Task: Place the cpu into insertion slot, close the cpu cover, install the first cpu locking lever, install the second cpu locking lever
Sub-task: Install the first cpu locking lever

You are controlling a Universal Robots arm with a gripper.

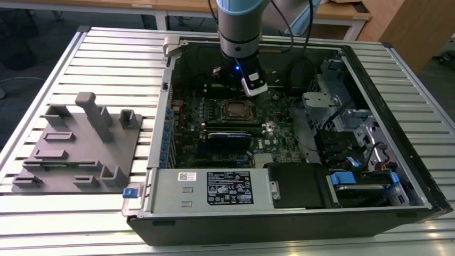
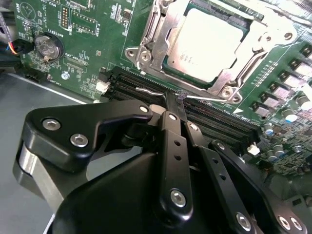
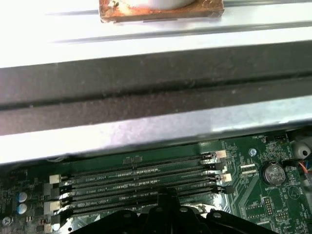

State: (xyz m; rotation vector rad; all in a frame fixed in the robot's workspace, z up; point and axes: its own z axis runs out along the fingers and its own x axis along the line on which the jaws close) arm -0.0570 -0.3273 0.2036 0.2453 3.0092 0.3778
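Second wrist view shows the jaws drawn together, their tips resting at a thin wire locking lever [image 2: 209, 101] that crosses just ahead of them, above the black memory slots [image 2: 222, 124]. The wire is not nipped between them; whether it is pressed from above cannot be told. Just beyond the tips sits the cpu [image 2: 212, 46], lying flat in the insertion slot [image 2: 171, 62], with the cpu cover [image 2: 248, 58] folded down around it — its window leaves the pale metal face bare. By the look of it, the jaws are at the lever so that it can clamp the cover and keep the chip seated. Seen from the exterior view, the arm [image 1: 238, 37] reaches straight down into the open computer case [image 1: 398, 208] — the jaws just beside the slot.
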